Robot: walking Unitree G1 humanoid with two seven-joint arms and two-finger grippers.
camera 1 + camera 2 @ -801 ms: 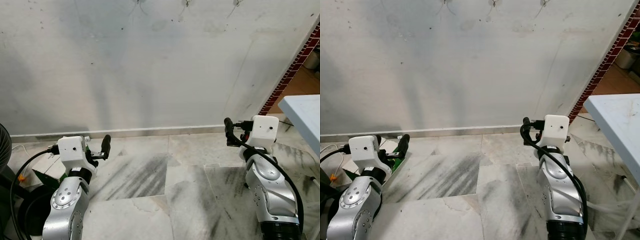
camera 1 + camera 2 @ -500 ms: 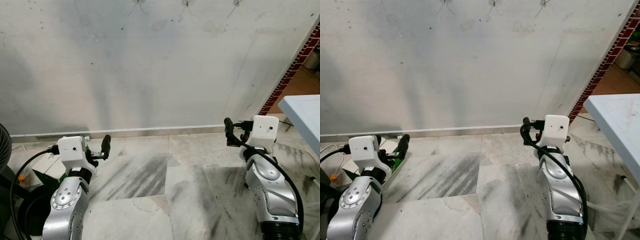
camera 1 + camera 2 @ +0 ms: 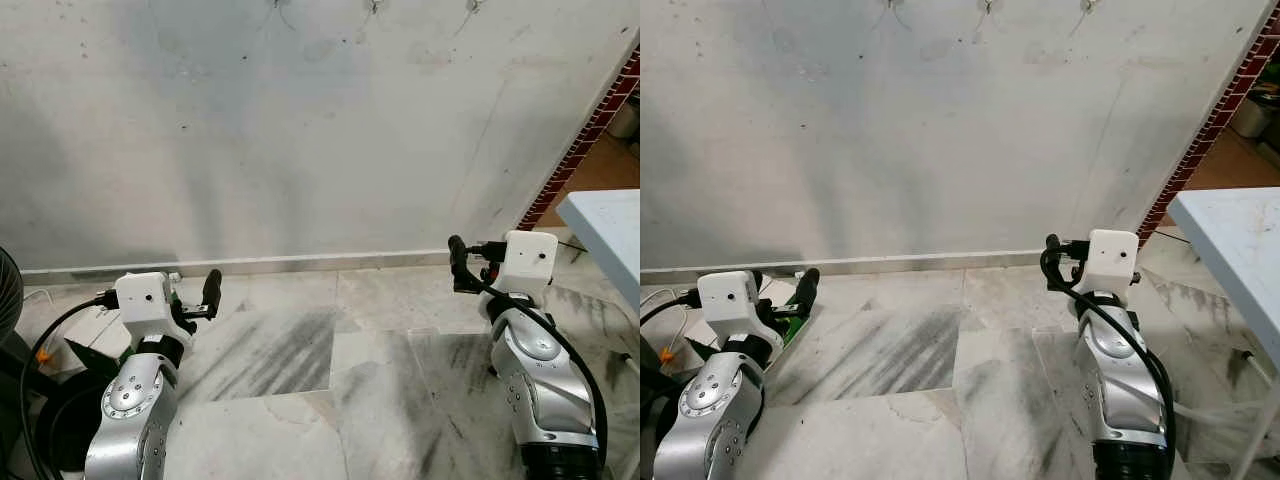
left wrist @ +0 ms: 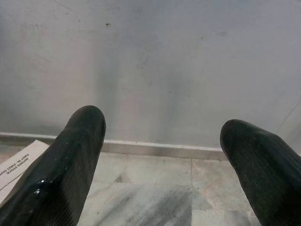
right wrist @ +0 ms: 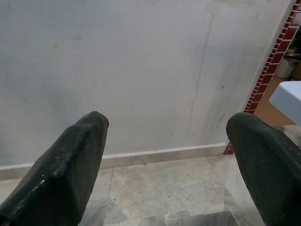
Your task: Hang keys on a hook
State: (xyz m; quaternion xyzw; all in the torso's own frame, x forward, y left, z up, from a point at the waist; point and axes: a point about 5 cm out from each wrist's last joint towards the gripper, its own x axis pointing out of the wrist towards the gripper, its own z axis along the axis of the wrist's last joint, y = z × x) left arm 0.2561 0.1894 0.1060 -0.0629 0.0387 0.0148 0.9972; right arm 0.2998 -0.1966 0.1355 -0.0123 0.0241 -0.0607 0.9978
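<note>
Matt stained wall (image 3: 300,130), glossy marble floor (image 3: 380,400)

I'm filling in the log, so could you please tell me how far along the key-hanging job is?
Nothing looks done. The hooks at the top of the wall are only partly in frame, so whether anything hangs there can't be told. In hand: nothing; the left claw and right claw are open and empty, held high above the floor. Left: finding the keys, gripping them, and lifting them to a hook.
</note>
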